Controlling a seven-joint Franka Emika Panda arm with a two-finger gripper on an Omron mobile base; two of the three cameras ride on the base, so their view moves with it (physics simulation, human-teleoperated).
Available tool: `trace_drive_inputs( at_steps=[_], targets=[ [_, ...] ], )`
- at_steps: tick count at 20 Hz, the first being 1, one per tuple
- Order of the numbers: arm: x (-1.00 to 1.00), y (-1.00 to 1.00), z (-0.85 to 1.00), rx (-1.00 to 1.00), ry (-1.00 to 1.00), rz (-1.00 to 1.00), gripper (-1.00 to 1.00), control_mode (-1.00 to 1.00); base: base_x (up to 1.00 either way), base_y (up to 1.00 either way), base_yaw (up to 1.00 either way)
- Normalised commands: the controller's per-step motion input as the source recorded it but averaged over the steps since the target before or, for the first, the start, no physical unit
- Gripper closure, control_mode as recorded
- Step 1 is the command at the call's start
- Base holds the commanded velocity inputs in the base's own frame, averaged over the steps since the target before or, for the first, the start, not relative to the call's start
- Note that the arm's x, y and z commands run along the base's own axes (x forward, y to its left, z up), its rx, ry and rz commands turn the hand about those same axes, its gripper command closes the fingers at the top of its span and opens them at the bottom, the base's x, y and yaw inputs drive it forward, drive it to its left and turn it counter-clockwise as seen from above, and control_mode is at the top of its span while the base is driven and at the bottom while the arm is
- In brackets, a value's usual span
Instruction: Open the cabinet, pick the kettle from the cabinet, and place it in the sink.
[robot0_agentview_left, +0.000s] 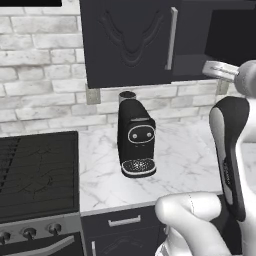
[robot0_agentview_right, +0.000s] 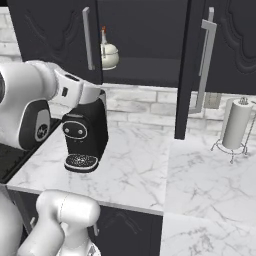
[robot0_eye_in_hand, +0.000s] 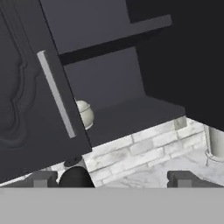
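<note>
text: none legible | arm: raised toward cabinet, right door swung open | fingers: spread wide, holding nothing | kettle: on cabinet shelf, 8 o'clock of opening, behind left door edge | coffee machine on tabletop

Even, diffuse rendered lighting is observed — no single source can be identified. The marble tabletop is brightly lit; the cabinet interior is left dim. Soft shadow is noted beneath the coffee machine. Slight pixel softness throughout — no glare, no edge distortion.
</note>
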Motion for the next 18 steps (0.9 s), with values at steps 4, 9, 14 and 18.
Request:
trace_drive_inputs(
  at_steps=[4, 9, 14, 18],
  targets=[
    [0.02, 0.52, 0.2, -0.23, 0.11, 0.3, -1.0, -1.0, 0.0, 0.0, 0.0],
    [0.18, 0.41, 0.17, -0.12, 0.04, 0.23, -1.0, -1.0, 0.0, 0.0, 0.0],
    [0.32, 0.34, 0.19, -0.1, 0.0, 0.08, -1.0, -1.0, 0.0, 0.0, 0.0],
    [0.34, 0.27, 0.14, -0.11, 0.0, 0.0, -1.0, -1.0, 0.0, 0.0, 0.0]
  ],
)
